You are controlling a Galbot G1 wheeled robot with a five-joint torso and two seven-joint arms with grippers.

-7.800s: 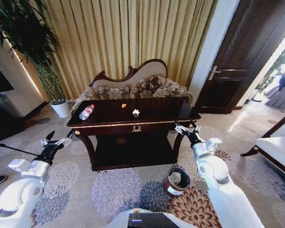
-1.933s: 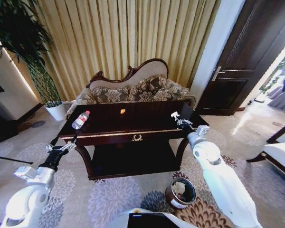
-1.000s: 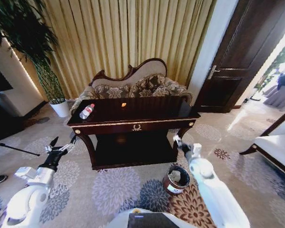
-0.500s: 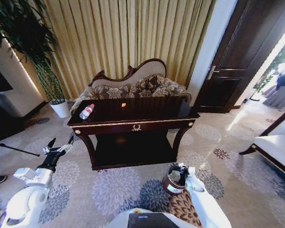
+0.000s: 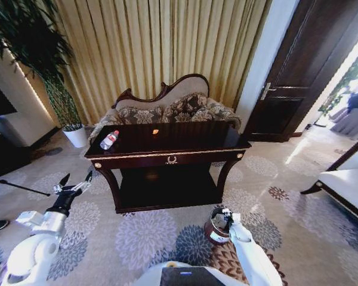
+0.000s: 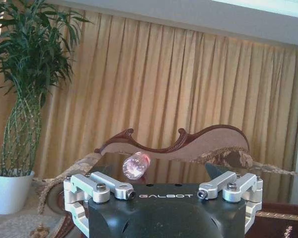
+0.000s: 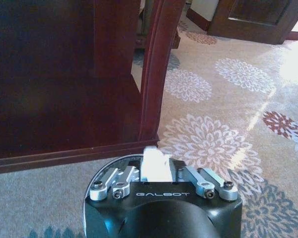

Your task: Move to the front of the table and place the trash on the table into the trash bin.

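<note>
Paper scrap point(image 7: 155, 162) sits in your opening right gripper point(image 7: 159, 179) over the trash bin point(image 5: 216, 230); release off-centre and it lands on carpet.

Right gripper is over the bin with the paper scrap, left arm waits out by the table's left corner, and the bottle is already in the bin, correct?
Not quite: the bottle lies on the table, as the head view shows. The right gripper is releasing the paper scrap over the trash bin; the left gripper waits.

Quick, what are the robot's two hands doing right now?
Left gripper: open, holding nothing, beside the table.
Right gripper: opening to release the white paper scrap, over the trash bin.
</note>
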